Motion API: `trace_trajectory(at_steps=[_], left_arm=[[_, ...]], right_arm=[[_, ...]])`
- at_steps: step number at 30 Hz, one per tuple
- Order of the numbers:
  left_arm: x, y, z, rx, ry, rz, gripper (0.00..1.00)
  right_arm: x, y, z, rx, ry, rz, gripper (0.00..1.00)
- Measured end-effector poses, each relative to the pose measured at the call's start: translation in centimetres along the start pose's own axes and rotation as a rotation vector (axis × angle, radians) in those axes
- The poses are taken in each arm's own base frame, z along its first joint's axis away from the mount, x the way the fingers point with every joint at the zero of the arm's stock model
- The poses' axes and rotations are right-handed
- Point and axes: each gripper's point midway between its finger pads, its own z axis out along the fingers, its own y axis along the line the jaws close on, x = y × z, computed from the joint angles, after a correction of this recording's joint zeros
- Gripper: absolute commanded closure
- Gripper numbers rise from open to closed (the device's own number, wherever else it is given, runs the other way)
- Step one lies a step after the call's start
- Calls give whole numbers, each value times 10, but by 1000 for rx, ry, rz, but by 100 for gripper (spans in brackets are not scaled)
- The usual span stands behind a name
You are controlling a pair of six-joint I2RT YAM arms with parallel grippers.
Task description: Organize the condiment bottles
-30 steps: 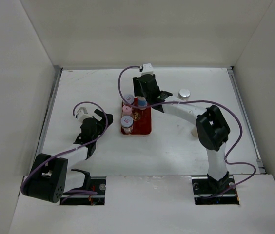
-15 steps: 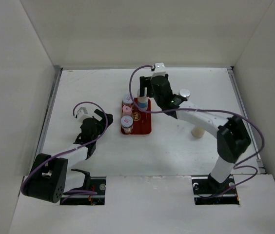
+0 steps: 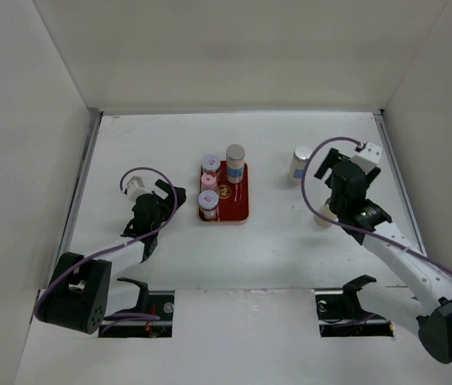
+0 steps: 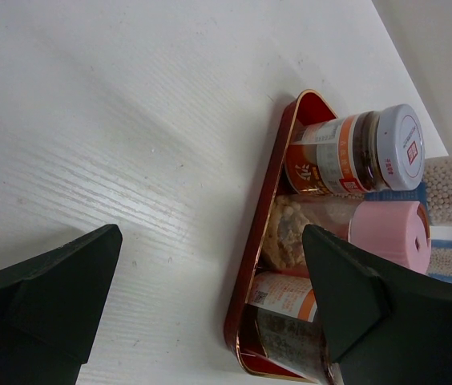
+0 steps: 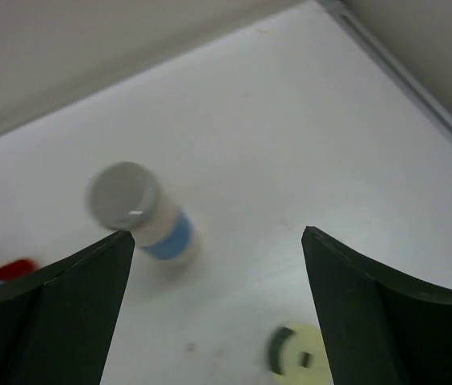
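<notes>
Jaws of the right gripper stand wide and empty, near a silver-capped bottle and a cream jar standing on the table. Left gripper, also wide, faces the red tray holding four other bottles.

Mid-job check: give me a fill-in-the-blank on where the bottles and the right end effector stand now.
1. The tray holds ___ bottles.
2. One silver-capped bottle stands off the tray, on the tray's ___ side.
3. The right end effector is ___, gripping nothing.
4. Counting the cream-yellow bottle, ___ bottles stand off the tray.

Missing words: four; right; open; two.
</notes>
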Motion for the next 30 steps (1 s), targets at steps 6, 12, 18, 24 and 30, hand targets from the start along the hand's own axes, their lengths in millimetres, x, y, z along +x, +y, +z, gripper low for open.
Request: trace_trajectory(at_steps=[6, 12, 18, 24, 30], left_arm=[[3, -2, -1, 7, 8, 4, 0], [5, -4, -1, 13, 12, 7, 0], [6, -5, -1, 17, 15, 8, 0], [6, -5, -1, 17, 15, 8, 0], [8, -3, 0, 9, 21, 9, 0]], right_arm=[[71, -76, -1, 200, 181, -32, 8], [100, -72, -2, 181, 270, -16, 18], [127, -65, 3, 161, 359, -31, 31], [139, -63, 3, 156, 397, -35, 46], [134, -32, -5, 68, 397, -49, 49]])
